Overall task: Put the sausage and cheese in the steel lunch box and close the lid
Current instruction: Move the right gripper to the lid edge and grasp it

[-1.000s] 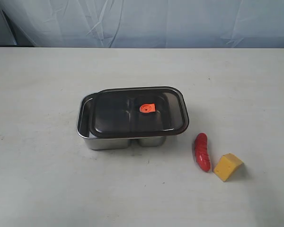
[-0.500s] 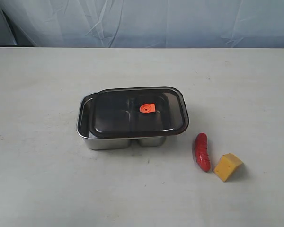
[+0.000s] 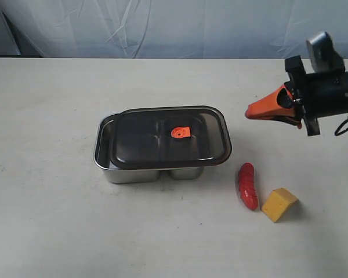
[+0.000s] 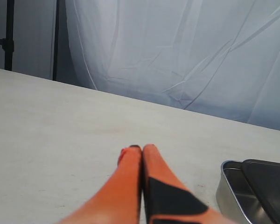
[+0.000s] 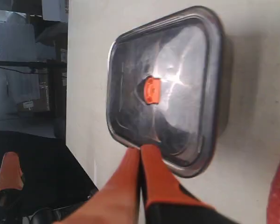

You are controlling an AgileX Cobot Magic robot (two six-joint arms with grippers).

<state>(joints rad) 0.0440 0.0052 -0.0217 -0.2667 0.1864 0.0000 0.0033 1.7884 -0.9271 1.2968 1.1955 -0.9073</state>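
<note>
Sausage (image 3: 247, 186) and cheese (image 3: 279, 204) lie on the table (image 3: 46, 220), both outside the steel lunch box (image 3: 103, 155). In the exterior view the sausage lies off the box's front right corner, clear of the steel wall. The cheese wedge stands just beside the sausage on the side away from the box, with a narrow gap between the two.

The lunch box sits near the middle of the table with the lid (image 3: 145, 145) resting on top, shifted to the right (a strip of the left compartment shows uncovered, and the lid's right edge overhangs the wall). The divider between the compartments shows faintly through the dark lid. The orange tab (image 3: 180, 132) marks the lid's centre.

The right gripper (image 3: 250, 113) hangs above the table to the right of the box and beyond the sausage. Its orange fingers are pressed together tip to tip with nothing between them. They point toward the lid's right end and touch neither lid nor box.

The left gripper (image 4: 136, 150) appears only in the two wrist views. Its fingers are likewise closed on nothing, high over bare table, with one corner of the box and lid nearby. A pale cloth backdrop (image 3: 180, 26) hangs behind the table's far edge.
</note>
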